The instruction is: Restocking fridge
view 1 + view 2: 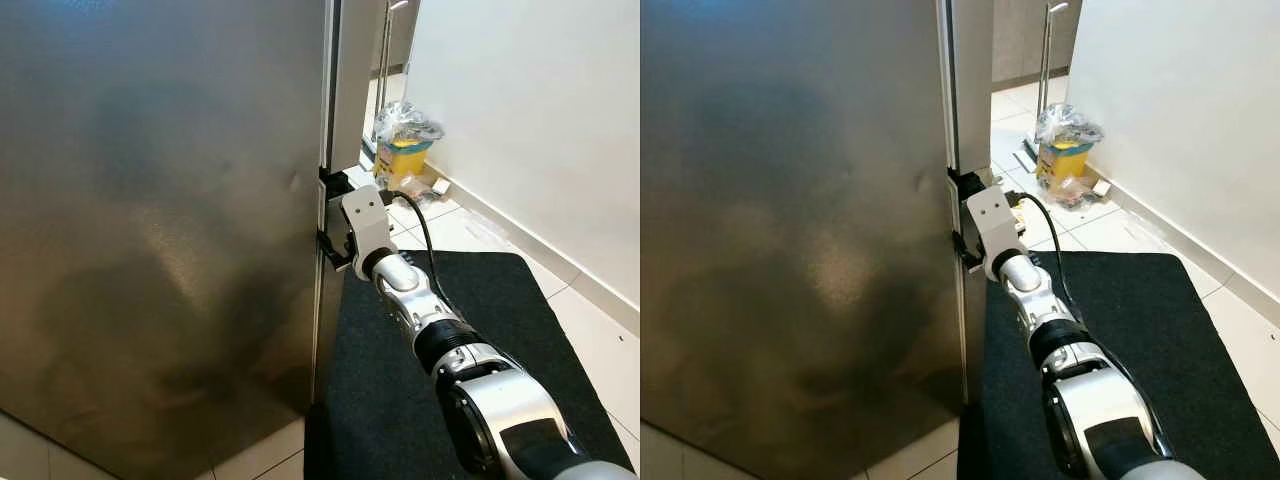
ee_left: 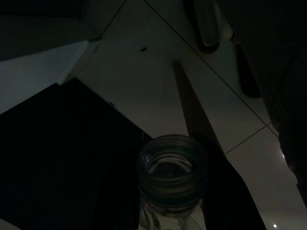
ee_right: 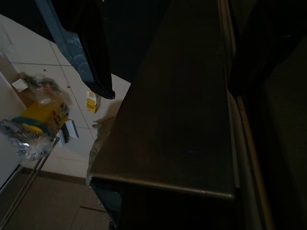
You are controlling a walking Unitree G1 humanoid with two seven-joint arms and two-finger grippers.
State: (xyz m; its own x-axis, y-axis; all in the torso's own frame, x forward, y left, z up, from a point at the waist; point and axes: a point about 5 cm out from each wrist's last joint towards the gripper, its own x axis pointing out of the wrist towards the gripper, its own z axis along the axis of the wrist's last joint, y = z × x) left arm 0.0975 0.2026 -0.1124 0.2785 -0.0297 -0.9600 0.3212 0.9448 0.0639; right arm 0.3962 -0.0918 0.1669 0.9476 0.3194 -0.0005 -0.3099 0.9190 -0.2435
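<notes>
1. The fridge (image 1: 160, 230) is being viewed from the head cameras as a large brushed-steel side wall, with its right vertical edge standing over a dark floor mat (image 1: 500, 330).
2. The right arm is being extended forward over the mat, and the right gripper (image 1: 965, 215) is being held against the edge of the door, the narrow grey panel, at the gap beside the side wall.
3. In the right wrist view, one black finger (image 3: 93, 57) is being shown beside the dark door edge; whether the fingers are clenched on the edge cannot be told.
4. In the left wrist view, dim as it is, a clear glass jar (image 2: 171, 177) with an open threaded mouth is being shown close before the camera, above tiled floor and the mat's edge. The left gripper's fingers cannot be told there.
5. A yellow bin (image 1: 403, 155) lined with a clear plastic bag is being noted on the tiles by the white wall, well beyond the mat's far edge.
</notes>
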